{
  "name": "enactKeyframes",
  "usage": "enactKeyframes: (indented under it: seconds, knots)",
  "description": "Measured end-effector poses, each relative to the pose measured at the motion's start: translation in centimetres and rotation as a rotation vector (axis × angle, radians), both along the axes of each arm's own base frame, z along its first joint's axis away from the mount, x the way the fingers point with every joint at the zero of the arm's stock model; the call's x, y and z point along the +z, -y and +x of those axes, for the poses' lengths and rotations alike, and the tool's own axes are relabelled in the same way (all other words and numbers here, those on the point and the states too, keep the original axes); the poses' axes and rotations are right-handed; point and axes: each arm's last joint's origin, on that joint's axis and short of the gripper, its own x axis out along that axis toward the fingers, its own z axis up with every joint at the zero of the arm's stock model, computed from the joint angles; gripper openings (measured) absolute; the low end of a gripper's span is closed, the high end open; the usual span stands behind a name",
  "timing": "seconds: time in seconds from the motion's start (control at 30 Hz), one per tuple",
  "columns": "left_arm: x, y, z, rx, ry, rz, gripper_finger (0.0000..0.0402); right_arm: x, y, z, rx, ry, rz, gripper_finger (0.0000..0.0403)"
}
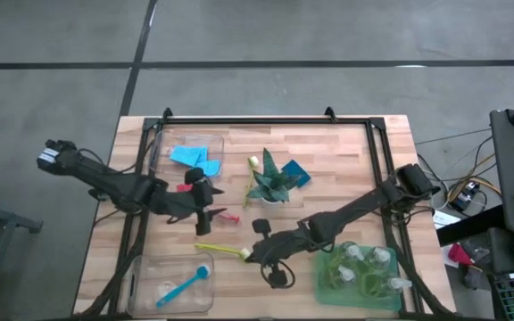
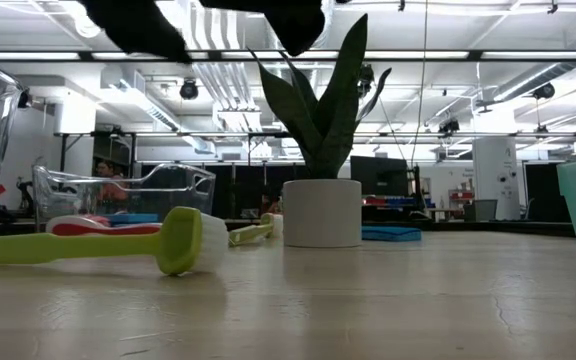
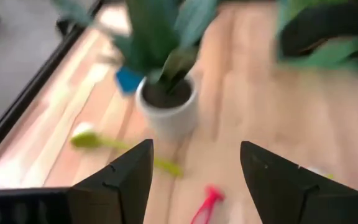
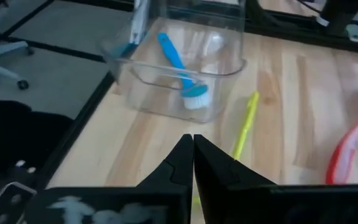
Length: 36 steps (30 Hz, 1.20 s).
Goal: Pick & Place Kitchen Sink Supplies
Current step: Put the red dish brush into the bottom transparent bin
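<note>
**While both arms hover mid-surface, no supply is held**

Left pincer (image 1: 205, 212) hangs over the middle of the wooden surface (image 1: 346, 160), between the far-left clear bin (image 1: 161, 147) and the potted plant (image 1: 269, 181). Its fingers (image 3: 120, 180) stand apart with nothing between them. In the left wrist view the red brush (image 3: 205, 204) lies on the wood between the fingers, the plant's white pot (image 3: 168, 109) beyond it.

Right pincer (image 1: 259, 252) sits near the surface centre, just beside the head of a yellow-green brush (image 1: 222, 251). Its two fingers (image 4: 180, 163) are pressed together and grip nothing.

Supplies, by location:
- Blue sponges (image 1: 188, 157): in the far-left bin. One more sponge (image 1: 296, 172) lies on the wood just beside the plant, right side.
- Blue brush (image 1: 184, 286): lying inside the near-left clear bin (image 1: 141, 267), head toward the surface centre.
- Red brush: on the wood under the left pincer, partly hidden in the high view.
- Yellow-green brush: flat on the wood between the near-left bin and the right pincer. In the low view it lies across the foreground.
- A second pale brush (image 1: 253, 163) lies just left of the plant.
- Pump bottles (image 1: 364, 267): clustered upright in the green tray (image 1: 325, 290) at the near right. Count cannot be told exactly.
</note>
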Motion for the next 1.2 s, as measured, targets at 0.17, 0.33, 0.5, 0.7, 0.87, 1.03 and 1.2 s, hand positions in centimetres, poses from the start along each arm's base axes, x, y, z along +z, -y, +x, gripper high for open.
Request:
enactKeyframes:
  seconds: [0.17,0.33,0.5,0.7,0.87,1.03,1.2]
  knots:
    - [-2.1,-1.1,1.2,0.012,-0.188,0.035,0.0234,0.3,-0.1,-0.3,0.008,-0.009,-0.01,0.0008]
    - [-4.1,-2.3,2.6,-0.021,-0.364,0.006,0.0233,0.4,-0.1,-0.6,0.004,-0.029,-0.009,0.0008]
    - [-6.7,-3.0,4.0,-0.056,-0.514,0.051,0.0234,0.4,-0.2,-0.7,0.004,-0.029,-0.006,0.0008]
    - [-9.8,-3.3,5.3,-0.1,-0.661,0.074,0.0234,0.4,-0.3,-0.8,0.005,-0.03,-0.003,0.0008]
    - [-11.9,-3.2,6.0,-0.144,-0.747,0.008,0.0234,0.4,-0.3,-0.8,0.002,-0.032,0.001,0.0008]
    - [-13.2,-3.1,6.4,-0.151,-0.789,-0.005,0.0231,0.4,-0.3,-0.8,0.001,-0.032,0.003,0.0008]
    - [-13.7,-3.0,6.6,-0.17,-0.804,-0.052,0.0201,0.4,-0.3,-0.8,0.001,-0.032,0.003,0.0008]
